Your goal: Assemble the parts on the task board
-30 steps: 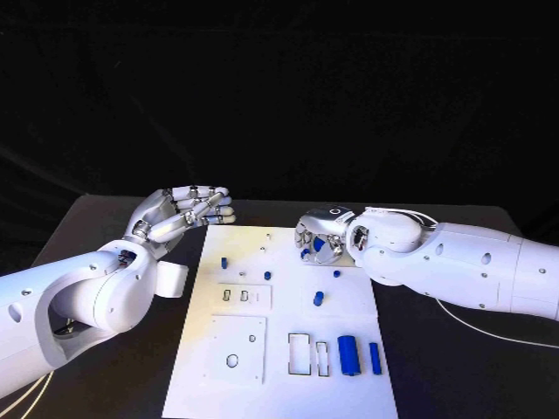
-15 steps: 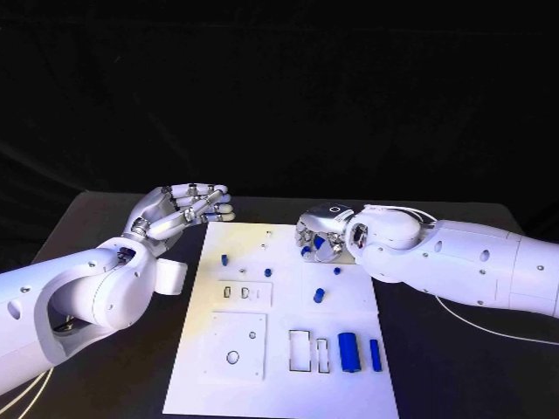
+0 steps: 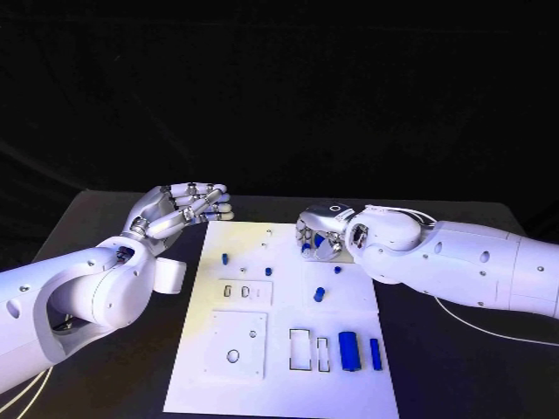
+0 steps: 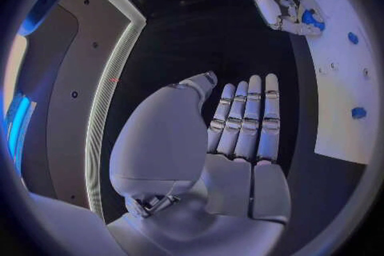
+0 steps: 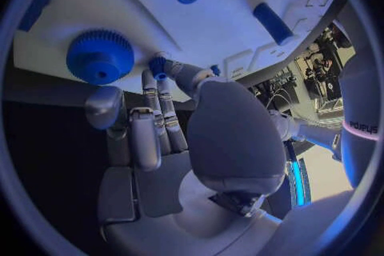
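head view: the task board [image 3: 279, 349] lies mid-tabletop; blue parts sit loose on it, two long ones [image 3: 349, 353] beside the open slots, so most assembly looks undone. right hand [image 3: 320, 237] is over the board's far end.
left wrist view: left hand [image 4: 240, 125] holds nothing, fingers straight and close together, off the board's edge.
right wrist view: right hand's fingertips [image 5: 160, 69] touch a small blue peg; whether it is gripped, cannot tell. blue gear [image 5: 100, 56] lies just beside.

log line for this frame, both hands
left hand: open, off white task board | right hand: fingers pinching small blue part by blue toothed gear
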Controlling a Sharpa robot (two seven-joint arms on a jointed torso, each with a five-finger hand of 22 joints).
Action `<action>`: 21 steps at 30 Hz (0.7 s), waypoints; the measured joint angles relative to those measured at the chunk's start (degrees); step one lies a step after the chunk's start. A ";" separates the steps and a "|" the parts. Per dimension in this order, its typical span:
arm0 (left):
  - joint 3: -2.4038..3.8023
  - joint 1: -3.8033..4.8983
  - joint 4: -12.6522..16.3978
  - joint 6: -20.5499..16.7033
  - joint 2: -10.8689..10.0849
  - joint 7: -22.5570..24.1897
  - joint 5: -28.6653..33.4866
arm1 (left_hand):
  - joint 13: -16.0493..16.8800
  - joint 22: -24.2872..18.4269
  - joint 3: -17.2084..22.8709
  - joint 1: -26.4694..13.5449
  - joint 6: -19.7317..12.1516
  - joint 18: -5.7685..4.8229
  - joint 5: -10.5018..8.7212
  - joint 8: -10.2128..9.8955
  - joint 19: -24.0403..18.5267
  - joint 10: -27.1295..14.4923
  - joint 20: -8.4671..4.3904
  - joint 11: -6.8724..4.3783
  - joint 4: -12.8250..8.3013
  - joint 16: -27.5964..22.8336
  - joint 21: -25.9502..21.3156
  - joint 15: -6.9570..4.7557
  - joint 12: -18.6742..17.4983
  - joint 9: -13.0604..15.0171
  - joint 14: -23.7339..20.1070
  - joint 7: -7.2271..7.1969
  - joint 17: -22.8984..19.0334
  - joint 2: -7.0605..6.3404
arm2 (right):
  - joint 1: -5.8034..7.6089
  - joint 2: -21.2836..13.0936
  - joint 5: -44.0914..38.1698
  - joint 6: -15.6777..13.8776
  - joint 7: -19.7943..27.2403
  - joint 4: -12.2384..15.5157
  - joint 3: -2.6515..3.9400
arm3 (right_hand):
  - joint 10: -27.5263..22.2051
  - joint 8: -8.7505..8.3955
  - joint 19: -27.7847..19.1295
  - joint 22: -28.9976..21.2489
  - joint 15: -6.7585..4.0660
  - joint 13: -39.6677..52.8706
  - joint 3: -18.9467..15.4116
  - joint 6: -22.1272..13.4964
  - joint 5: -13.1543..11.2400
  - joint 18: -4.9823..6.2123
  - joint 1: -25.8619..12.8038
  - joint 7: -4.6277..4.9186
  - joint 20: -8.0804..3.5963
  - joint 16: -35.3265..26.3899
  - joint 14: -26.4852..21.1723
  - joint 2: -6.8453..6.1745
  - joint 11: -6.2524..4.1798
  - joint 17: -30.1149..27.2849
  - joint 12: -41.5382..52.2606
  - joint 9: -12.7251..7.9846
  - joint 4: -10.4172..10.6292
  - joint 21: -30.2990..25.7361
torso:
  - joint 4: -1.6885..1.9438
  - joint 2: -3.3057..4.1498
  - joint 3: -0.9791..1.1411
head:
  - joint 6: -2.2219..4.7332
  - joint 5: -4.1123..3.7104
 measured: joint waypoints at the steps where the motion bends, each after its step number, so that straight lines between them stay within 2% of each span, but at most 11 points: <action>1: 0.00 0.00 -0.01 0.00 0.00 -0.01 0.00 | 0.00 0.00 0.00 0.00 0.00 0.00 0.00 0.00 0.00 0.00 0.00 0.00 0.00 0.00 0.00 0.00 0.00 0.00 0.00 0.00 0.00 0.00 | 0.00 -0.06 -0.06 -0.53 -0.07 0.15 0.00 | 0.06 0.16 -0.02 0.19 -0.07 0.00 0.14 0.05 0.00 0.00 0.00 -0.05 -0.02 0.02 -0.07 0.00 0.06 0.04 0.02 0.15 -0.14 0.09 | 0.00 0.00 0.00 | 0.02 0.01; 3: 0.00 0.00 -0.04 0.01 0.00 -0.03 0.00 | 0.00 -0.05 0.00 0.00 0.00 0.00 0.00 0.00 0.00 0.00 0.00 0.00 0.00 0.00 0.00 0.00 0.00 -0.03 0.00 0.00 0.00 0.00 | 0.00 -0.23 -0.19 -1.93 -0.25 0.64 0.00 | 0.06 0.31 -0.19 0.58 -0.21 -0.01 0.15 0.25 -0.09 0.00 0.00 0.15 -0.19 0.02 -0.21 0.00 0.06 0.12 0.20 0.54 -0.15 0.34 | 0.00 0.00 -0.01 | 0.09 0.04; 12: 0.00 0.00 -0.13 0.04 0.01 -0.07 0.00 | 0.00 -0.06 0.00 0.00 0.00 0.00 0.00 0.00 0.00 0.00 0.00 0.00 0.00 0.00 0.00 0.00 0.00 -0.05 0.00 0.00 0.05 0.00 | 0.27 -0.11 -0.74 -6.54 -1.32 2.41 0.12 | 0.06 0.62 0.00 1.30 -0.21 -0.01 0.16 0.43 -0.24 0.00 0.00 -0.03 -0.37 0.24 -0.21 0.00 0.07 0.38 0.46 1.13 -0.16 0.76 | 0.00 -0.06 -0.07 | 0.46 0.05; 17: 0.00 0.01 -0.14 0.06 0.04 -0.10 0.00 | 0.00 -0.06 0.18 0.00 0.00 0.00 0.00 0.00 0.00 0.00 0.00 0.00 -0.17 0.00 0.00 0.00 0.00 -0.05 0.00 0.00 0.04 0.00 | 0.41 1.71 -1.05 -8.15 -2.08 1.56 0.15 | 0.06 0.62 0.00 1.38 -0.20 -0.01 0.05 0.43 -0.34 0.00 0.00 -0.03 -0.37 0.24 -0.21 0.00 0.07 0.38 0.46 1.27 -0.39 0.76 | 0.12 0.00 -0.10 | 0.66 0.01; 21: 0.00 0.01 -0.11 0.07 0.07 -0.11 0.00 | 0.00 -0.06 0.17 0.00 0.00 0.00 0.00 0.00 0.00 0.00 0.00 0.00 -0.17 0.00 0.00 0.00 0.00 -0.05 0.00 0.00 0.04 0.00 | 0.45 3.71 -1.21 -9.09 -2.61 -0.14 0.17 | 0.06 0.62 0.00 1.38 -0.20 -0.01 0.05 0.43 -0.43 0.00 0.00 -0.03 -0.37 0.24 -0.21 0.00 0.07 0.38 0.45 1.27 -0.39 0.76 | 0.24 0.05 -0.13 | 0.72 -0.06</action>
